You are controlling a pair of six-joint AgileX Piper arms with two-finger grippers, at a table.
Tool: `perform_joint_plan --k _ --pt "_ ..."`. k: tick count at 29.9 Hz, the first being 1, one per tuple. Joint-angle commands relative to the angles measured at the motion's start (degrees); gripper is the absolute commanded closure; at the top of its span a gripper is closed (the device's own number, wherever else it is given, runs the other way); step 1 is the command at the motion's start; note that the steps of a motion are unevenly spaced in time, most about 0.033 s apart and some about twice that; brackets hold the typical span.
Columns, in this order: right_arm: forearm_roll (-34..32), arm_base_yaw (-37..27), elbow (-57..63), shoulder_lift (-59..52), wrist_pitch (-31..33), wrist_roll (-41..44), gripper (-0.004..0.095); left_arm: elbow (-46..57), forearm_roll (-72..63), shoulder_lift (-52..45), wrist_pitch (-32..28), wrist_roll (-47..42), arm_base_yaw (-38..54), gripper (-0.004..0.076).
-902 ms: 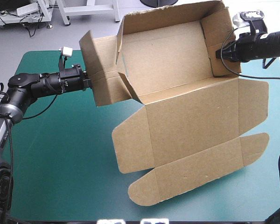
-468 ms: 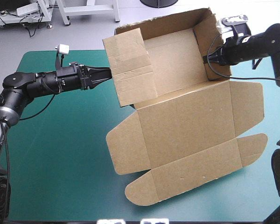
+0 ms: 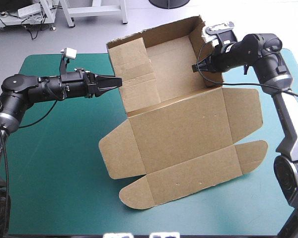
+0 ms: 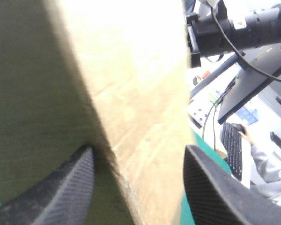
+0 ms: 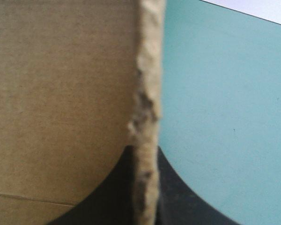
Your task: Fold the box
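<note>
Box [image 3: 184,124] mid-cover [image 3: 54,163]: tray end raised at far side, lid flat at near side. Right gripper [image 3: 196,66] clamped on box's right wall. Left gripper [image 3: 114,81] at box's left wall, fingers apart, no grip. Judgement: board light, stiff, creases easily; hold walls near folds, avoid ragged rim.

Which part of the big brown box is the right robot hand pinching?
On the teal-green table cover lies a half-built brown cardboard box, lid flat. At its far side, the tray's upright right wall is the only wall clamped in the right gripper.
</note>
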Motion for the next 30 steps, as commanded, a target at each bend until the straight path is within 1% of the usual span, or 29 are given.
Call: perform_joint_plan --k 1,3,6,11,14,17,21,23,26,30 --pt "1.10 0.43 -1.64 -2.33 -3.96 2.02 0.0928 -3.90 -0.03 -2.53 0.62 -2.24 -2.33 0.0314" --pt "1.10 0.43 -1.64 -2.34 -4.11 2.51 0.0928 -5.23 4.25 -2.53 -2.82 -5.02 -3.84 0.0314" --pt "2.30 0.43 -1.64 -2.34 -4.11 2.51 0.0928 -6.80 14.74 -2.53 -8.39 -11.04 -7.68 0.0315" --pt "5.20 0.43 -1.64 -2.34 -4.65 2.51 0.0928 -6.92 31.66 -2.53 -19.75 -23.73 -15.66 0.0315" --pt "6.65 0.43 -1.64 -2.34 -4.65 2.51 0.0928 -6.92 41.42 -2.53 -24.94 -32.42 -19.18 0.0315" --pt "9.49 0.43 -1.64 -2.34 -4.65 1.71 0.0928 -6.92 49.72 -2.53 -27.93 -40.68 -20.91 0.0315" --pt "12.35 0.43 -1.75 -2.34 -4.65 0.35 0.0928 -6.92 51.16 -2.53 -30.23 -42.75 -20.92 0.0315" --pt "13.67 0.32 -1.75 -2.34 -4.54 -0.03 0.0928 -6.92 53.27 -2.53 -31.80 -45.17 -20.92 0.0315" --pt "16.19 0.32 -1.75 -2.59 -4.85 -0.21 0.0928 -6.92 57.80 -2.53 -33.95 -51.54 -20.92 0.0315" --pt "20.00 0.32 -1.75 -2.95 -6.82 -0.49 0.0928 -6.92 65.04 -2.53 -37.02 -61.55 -20.92 0.0315"
